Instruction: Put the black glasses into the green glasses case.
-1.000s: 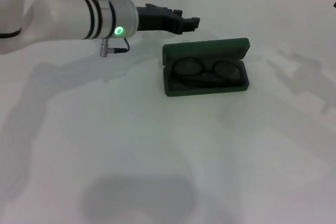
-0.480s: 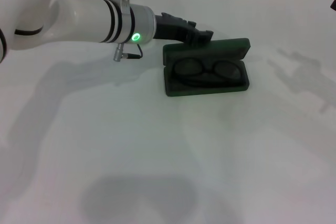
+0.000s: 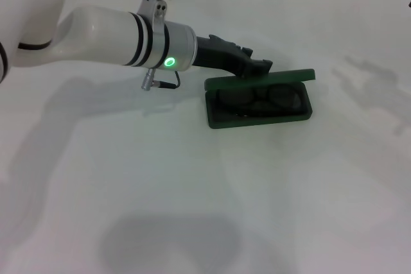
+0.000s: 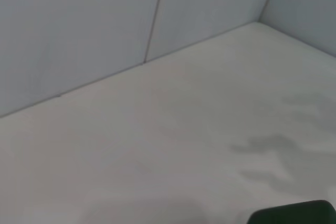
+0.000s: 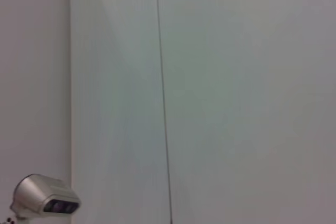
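The green glasses case (image 3: 257,120) lies on the white table right of centre, its lid (image 3: 263,79) tipped forward to about half shut. Through the gap between lid and base, the black glasses (image 3: 264,99) show lying inside the case. My left gripper (image 3: 259,67) reaches in from the left and rests against the back edge of the lid. In the left wrist view only a dark green corner of the case (image 4: 294,214) shows. The right gripper is out of view.
The white table (image 3: 192,190) stretches bare around the case, with a pale wall (image 4: 79,30) behind it. My left arm (image 3: 96,36) spans the far left of the table. The right wrist view faces a wall with a small grey camera (image 5: 44,200).
My left gripper has moved right and down onto the case lid. The lid has swung from upright to half shut, and the case has slid slightly right.
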Action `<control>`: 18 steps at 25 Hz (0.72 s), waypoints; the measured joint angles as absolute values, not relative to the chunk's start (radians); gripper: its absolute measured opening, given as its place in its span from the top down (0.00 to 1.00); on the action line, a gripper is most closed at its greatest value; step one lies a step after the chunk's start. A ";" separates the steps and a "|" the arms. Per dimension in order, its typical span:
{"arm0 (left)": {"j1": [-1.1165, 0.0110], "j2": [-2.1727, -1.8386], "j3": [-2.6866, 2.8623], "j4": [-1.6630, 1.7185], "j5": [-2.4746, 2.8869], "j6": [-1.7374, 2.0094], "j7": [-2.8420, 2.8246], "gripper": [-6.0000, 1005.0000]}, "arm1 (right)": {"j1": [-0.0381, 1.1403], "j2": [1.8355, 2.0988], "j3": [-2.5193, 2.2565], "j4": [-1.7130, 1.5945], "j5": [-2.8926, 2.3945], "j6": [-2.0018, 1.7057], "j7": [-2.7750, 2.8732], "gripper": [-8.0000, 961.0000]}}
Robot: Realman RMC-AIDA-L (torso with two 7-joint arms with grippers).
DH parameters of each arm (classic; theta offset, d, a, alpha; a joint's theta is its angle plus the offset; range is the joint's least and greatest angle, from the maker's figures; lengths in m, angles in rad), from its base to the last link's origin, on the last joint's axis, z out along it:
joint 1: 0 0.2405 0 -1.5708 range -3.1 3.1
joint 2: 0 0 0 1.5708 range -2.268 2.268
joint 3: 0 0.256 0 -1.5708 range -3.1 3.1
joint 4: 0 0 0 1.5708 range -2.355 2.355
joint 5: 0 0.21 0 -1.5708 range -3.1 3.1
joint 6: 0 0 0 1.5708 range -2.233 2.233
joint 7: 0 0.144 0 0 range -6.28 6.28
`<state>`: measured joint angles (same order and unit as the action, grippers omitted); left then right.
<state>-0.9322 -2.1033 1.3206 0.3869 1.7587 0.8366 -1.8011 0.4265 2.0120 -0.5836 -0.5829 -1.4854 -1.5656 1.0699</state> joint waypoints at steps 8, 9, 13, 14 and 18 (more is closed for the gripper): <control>-0.885 -2.106 1.468 0.426 1.665 0.833 -1.764 0.46 | 0.440 2.013 -0.594 -0.581 -1.486 -1.518 1.069 0.61; -0.872 -2.104 1.485 0.440 1.643 0.831 -1.751 0.46 | 0.441 2.013 -0.595 -0.580 -1.488 -1.520 1.069 0.61; -0.795 -2.101 1.496 0.542 1.554 0.885 -1.654 0.46 | 0.438 2.006 -0.627 -0.583 -1.500 -1.597 1.067 0.60; -0.771 -2.098 1.493 0.571 1.519 0.916 -1.622 0.46 | 0.439 2.001 -0.649 -0.585 -1.503 -1.620 1.067 0.60; -0.603 -2.070 1.379 0.703 1.337 1.283 -1.415 0.46 | 0.450 1.968 -0.792 -0.604 -1.523 -1.717 1.096 0.60</control>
